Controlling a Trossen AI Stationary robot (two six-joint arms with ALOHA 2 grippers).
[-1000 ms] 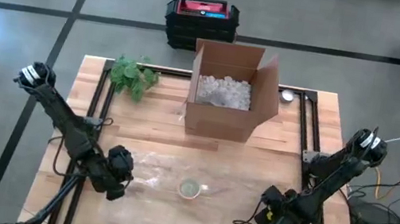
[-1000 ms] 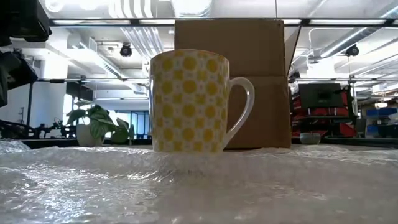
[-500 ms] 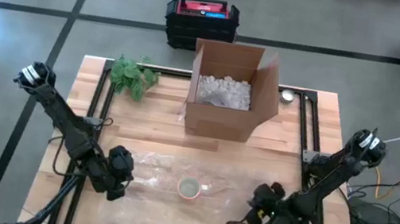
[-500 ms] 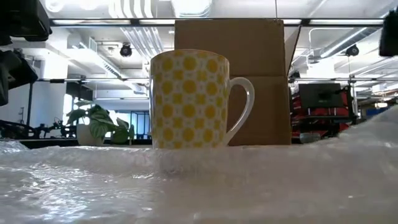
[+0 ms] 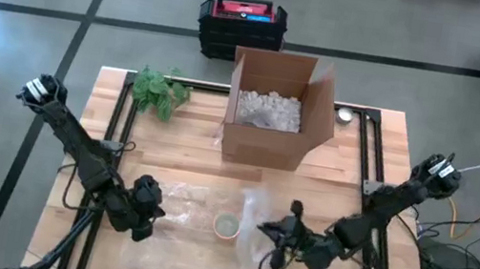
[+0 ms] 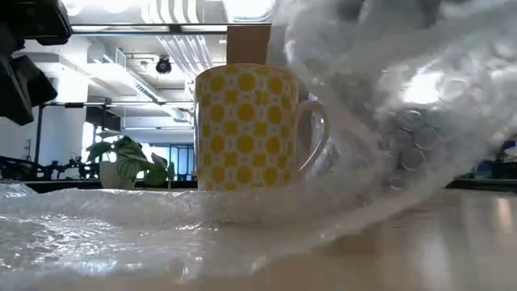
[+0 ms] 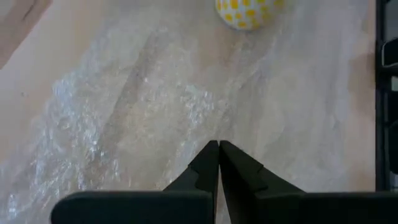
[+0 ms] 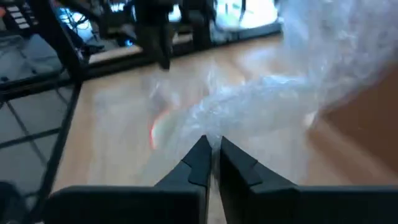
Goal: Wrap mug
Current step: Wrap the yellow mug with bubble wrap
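We saw two dark, slender arms built of jointed segments, each ending at its outer end in a black, rounded joint with white bands. Black cables looped beside both arms. The left gripper had two matte black, wedge-shaped fingers tapering to narrow tips above a broad black bar; the right gripper looked the same.
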